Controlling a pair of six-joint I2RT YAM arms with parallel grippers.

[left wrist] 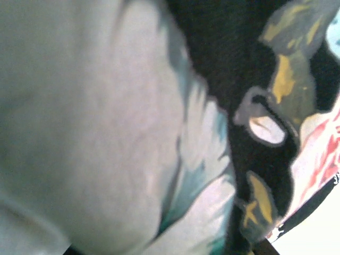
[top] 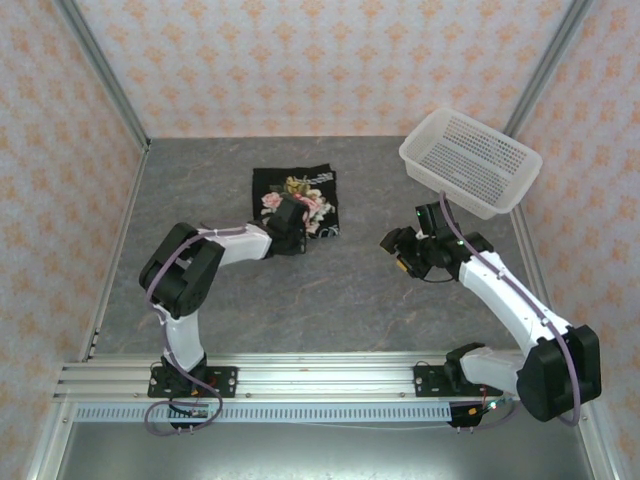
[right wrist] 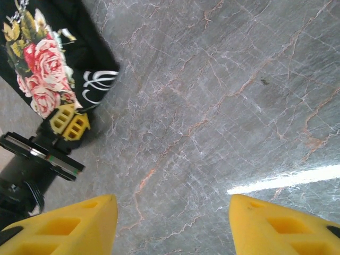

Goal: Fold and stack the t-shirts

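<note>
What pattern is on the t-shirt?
Pink-and-white roses with green leaves on the black t-shirt; clearest in the right wrist view.

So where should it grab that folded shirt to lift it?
Probably the near edge of the shirt, coming in low. It lies flat and folded, so only an edge gives jaws something to pinch, and that side borders bare table.

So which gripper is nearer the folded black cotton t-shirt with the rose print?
Left. The left gripper touches the black rose-print t-shirt at its near edge. The right gripper hangs open over the grey table, off to the shirt's right and apart from it.
</note>
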